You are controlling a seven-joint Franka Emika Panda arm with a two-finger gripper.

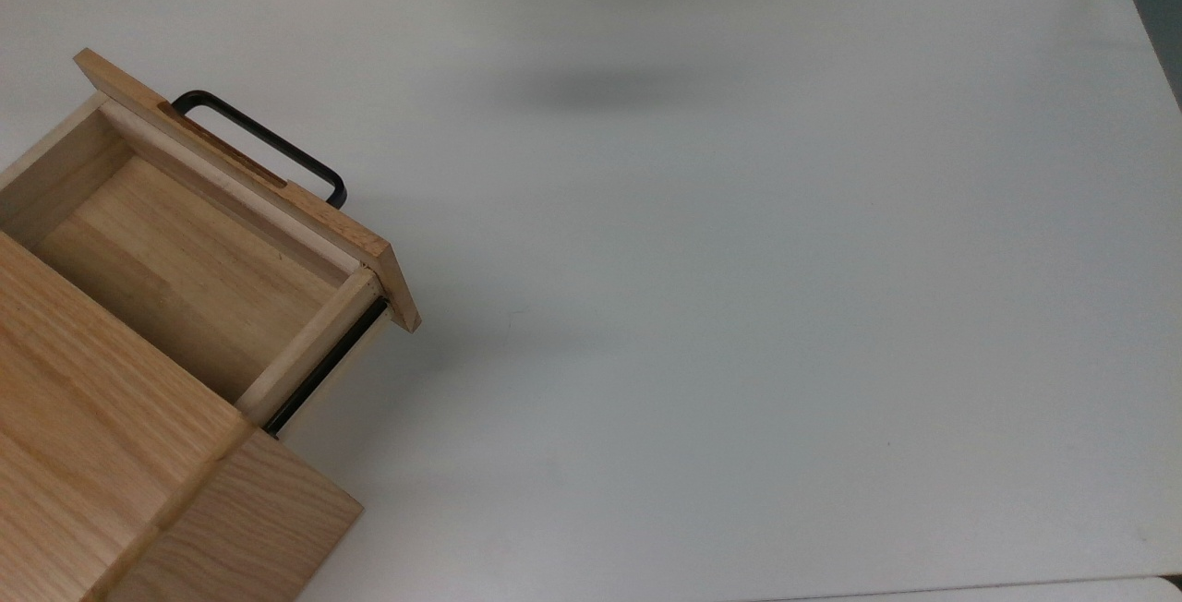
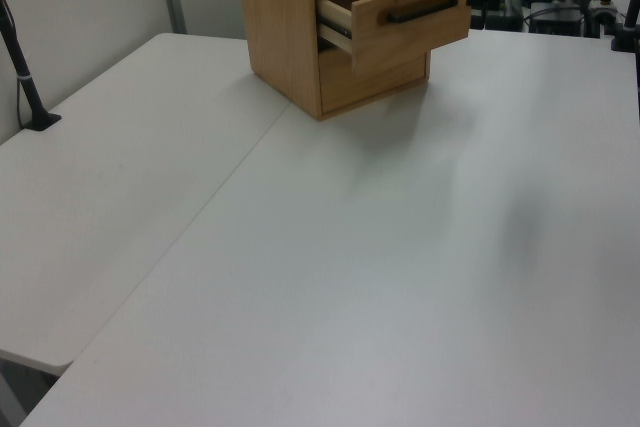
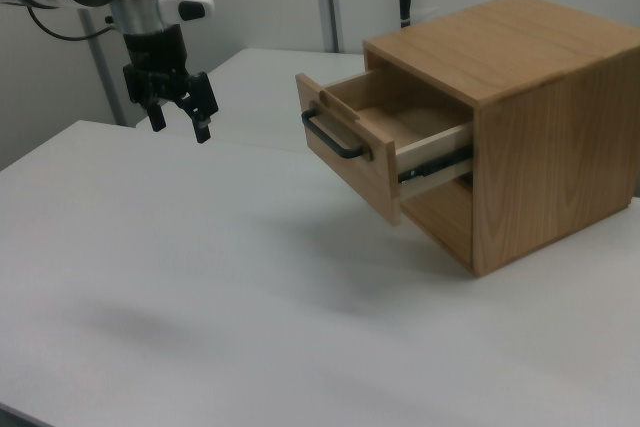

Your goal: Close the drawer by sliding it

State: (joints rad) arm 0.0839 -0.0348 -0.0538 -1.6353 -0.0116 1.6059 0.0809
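I see the drawer (image 1: 199,251) pulled well out of the cabinet (image 3: 530,107), which sits at the table's (image 1: 739,260) corner, at the top view's lower left. The drawer is empty, its black bar handle (image 3: 330,137) facing the open tabletop. The gripper (image 3: 180,117) hangs above the table, well apart from the drawer front, fingers spread wide, holding nothing.

My read: a rigid wooden box on metal runners, light, should slide easily with modest friction. No grasp needed, so I'd put the fingers flat against the front panel (image 2: 410,15) near its middle, just beside the handle, and push straight along the runners. An off-centre push could rack the drawer or shift the cabinet.
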